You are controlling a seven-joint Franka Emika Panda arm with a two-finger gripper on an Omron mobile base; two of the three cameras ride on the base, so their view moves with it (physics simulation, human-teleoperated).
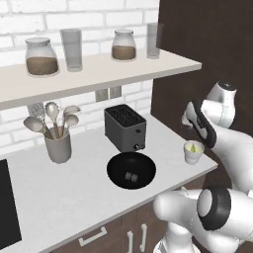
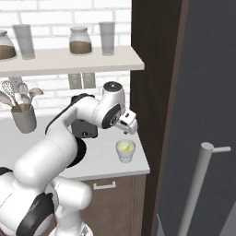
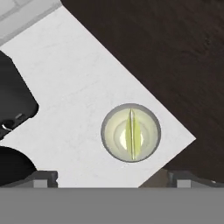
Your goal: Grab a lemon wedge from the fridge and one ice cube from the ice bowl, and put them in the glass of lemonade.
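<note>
The glass of lemonade (image 3: 131, 132) stands near the counter's right corner, and a thin yellow-green lemon wedge (image 3: 131, 134) stands on edge in its liquid. My gripper (image 3: 113, 178) hangs open right above the glass (image 2: 125, 150) with nothing between its fingers. In the right base view the gripper (image 2: 131, 129) sits just over the rim. The black ice bowl (image 1: 118, 160) lies left of the glass (image 1: 193, 150), in front of the toaster, with two small ice cubes (image 1: 131, 176) in it. The grey fridge (image 2: 207, 92) with its long handle stands at the far right.
A dark toaster (image 1: 124, 127) stands behind the bowl. A grey utensil holder (image 1: 58, 147) with spoons is at the left. The shelf (image 1: 99, 71) above carries jars and tumblers. A dark wood panel (image 2: 154, 69) borders the counter on the right.
</note>
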